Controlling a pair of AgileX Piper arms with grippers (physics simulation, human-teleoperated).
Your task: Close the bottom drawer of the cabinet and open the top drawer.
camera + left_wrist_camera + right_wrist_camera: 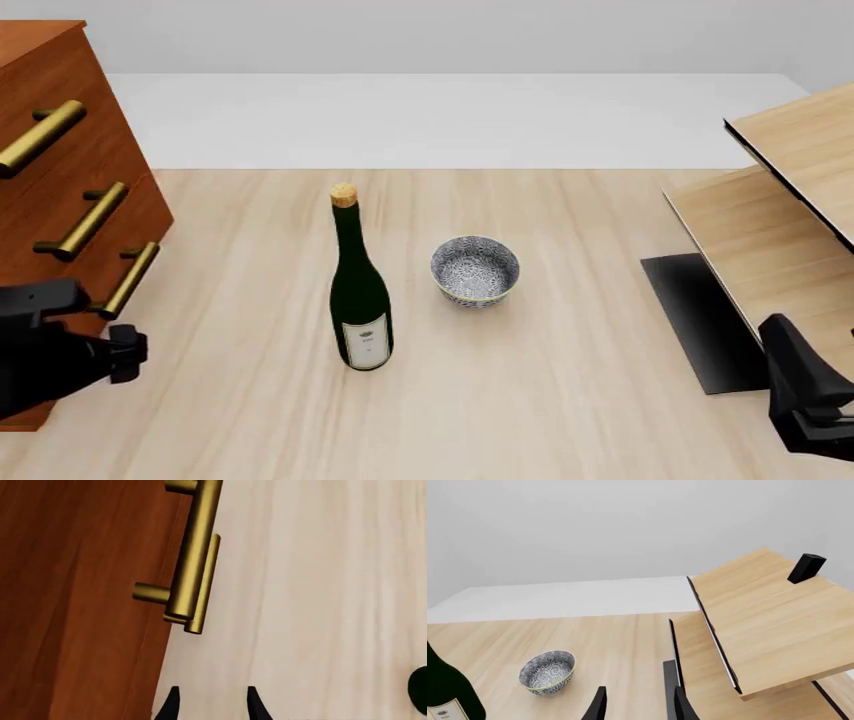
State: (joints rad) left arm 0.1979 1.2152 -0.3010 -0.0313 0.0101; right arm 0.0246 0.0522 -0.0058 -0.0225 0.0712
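The reddish-brown cabinet [54,70] stands at the table's left edge. Its three brass bar handles are stacked: the top drawer [40,138], a middle one, then the bottom drawer [130,280]. All three fronts look about level; I cannot tell if any is pulled out. My left arm [60,355] sits low, just below the bottom handle. The left gripper [212,707] is open and holds nothing, close beside the cabinet front [73,605], short of two overlapping brass handles [193,560]. The right gripper [639,707] is open and holds nothing, low at the right.
A dark green wine bottle [360,290] stands mid-table with a patterned bowl [474,270] to its right. A pale wooden shelf unit [787,200] on a black base [701,320] fills the right side. A small black block [806,567] sits on its top.
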